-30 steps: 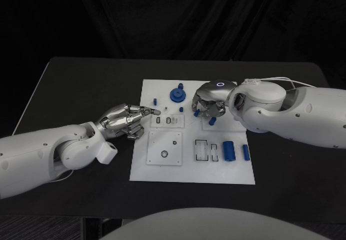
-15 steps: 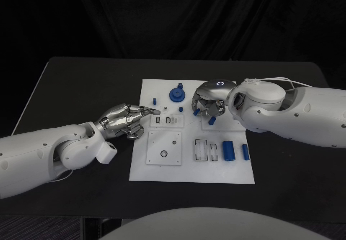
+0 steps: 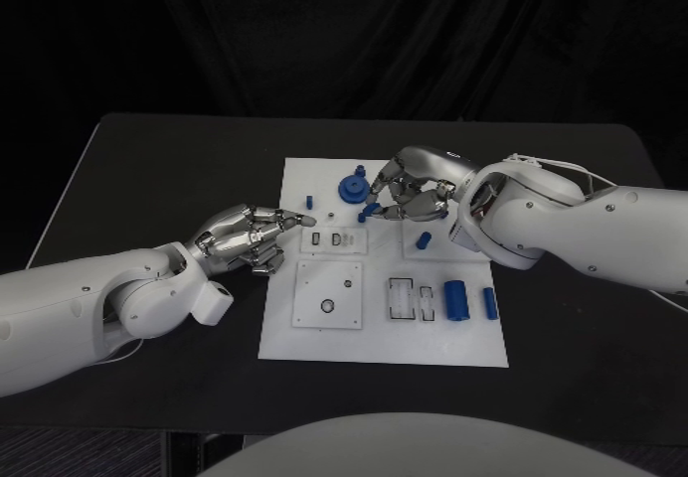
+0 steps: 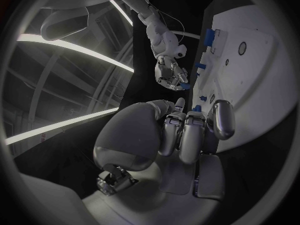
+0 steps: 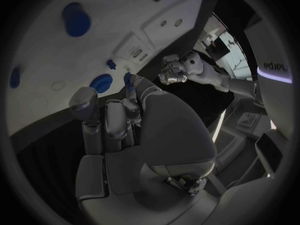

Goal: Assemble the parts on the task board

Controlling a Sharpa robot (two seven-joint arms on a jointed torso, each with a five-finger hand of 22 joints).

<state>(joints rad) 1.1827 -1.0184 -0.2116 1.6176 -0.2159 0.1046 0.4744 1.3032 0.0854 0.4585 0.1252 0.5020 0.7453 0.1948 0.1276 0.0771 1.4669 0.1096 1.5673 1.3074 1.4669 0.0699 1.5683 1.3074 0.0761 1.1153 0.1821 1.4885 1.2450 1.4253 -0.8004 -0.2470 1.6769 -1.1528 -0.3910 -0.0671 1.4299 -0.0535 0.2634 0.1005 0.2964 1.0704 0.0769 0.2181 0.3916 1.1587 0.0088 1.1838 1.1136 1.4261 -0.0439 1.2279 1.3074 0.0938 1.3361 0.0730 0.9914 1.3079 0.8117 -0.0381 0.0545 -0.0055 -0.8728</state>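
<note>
Lying on a black desk (image 3: 158, 169) before a dark backdrop, the white task board (image 3: 376, 343) carries small blue parts. The right hand's (image 3: 409, 191) fingers hide much of what they pinch, a small blue part (image 3: 370, 210) above the board. The left hand (image 3: 252, 238), fingers curled, holds nothing above the board's left edge.

Black table (image 3: 172, 169); white task board (image 3: 430, 343) flat at its middle, small blue parts (image 3: 454, 299) on board.
</note>
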